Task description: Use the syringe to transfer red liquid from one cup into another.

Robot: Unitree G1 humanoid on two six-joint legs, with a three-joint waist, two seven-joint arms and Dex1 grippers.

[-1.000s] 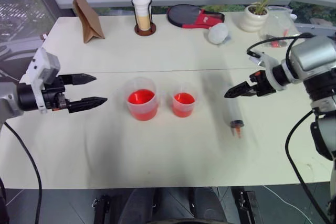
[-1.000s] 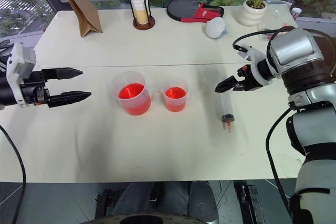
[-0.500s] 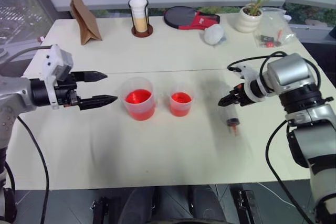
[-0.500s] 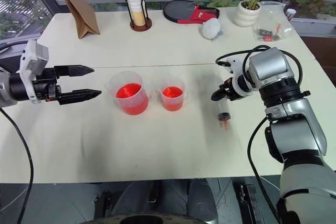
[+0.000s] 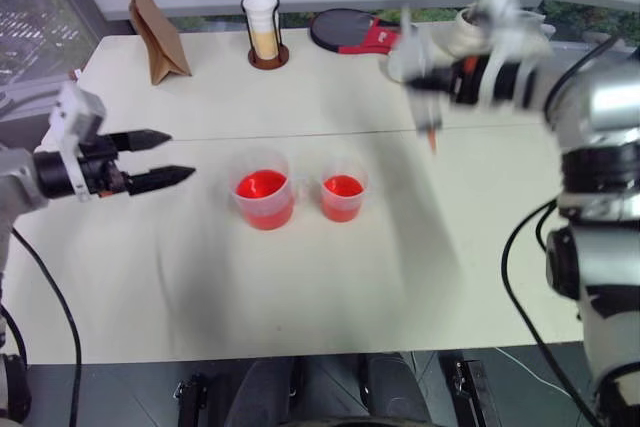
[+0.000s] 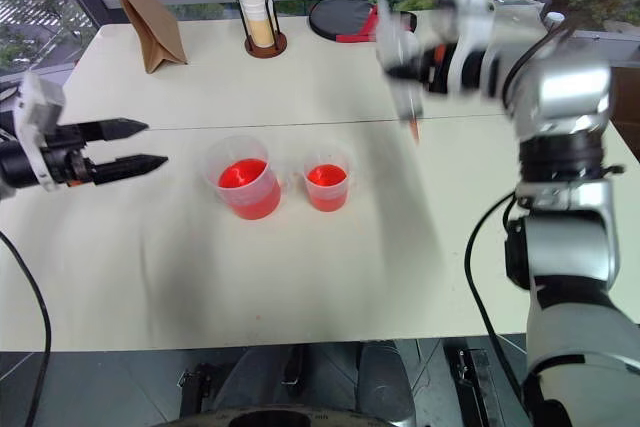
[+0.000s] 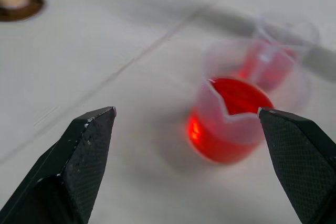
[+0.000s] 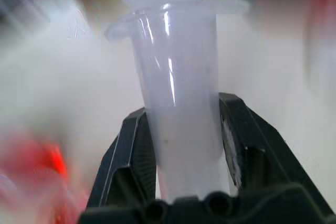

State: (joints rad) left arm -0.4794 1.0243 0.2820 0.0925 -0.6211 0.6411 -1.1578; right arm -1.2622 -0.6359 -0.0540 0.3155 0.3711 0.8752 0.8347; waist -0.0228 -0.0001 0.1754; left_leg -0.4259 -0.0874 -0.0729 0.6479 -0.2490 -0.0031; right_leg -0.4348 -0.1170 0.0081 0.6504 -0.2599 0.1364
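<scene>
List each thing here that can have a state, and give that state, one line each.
Syringe: clamped in the right gripper, lifted off the table.
Left gripper: open, empty, beside the larger cup.
Larger cup: upright, holds red liquid.
Smaller cup: upright, holds red liquid.

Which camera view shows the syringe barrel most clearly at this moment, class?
The right wrist view: the syringe stands close up, its clear barrel clamped between the right gripper's two black fingers. In the head views it is only a blurred streak held above the table, orange tip pointing down. The left wrist view gives no clear sight of it.
</scene>
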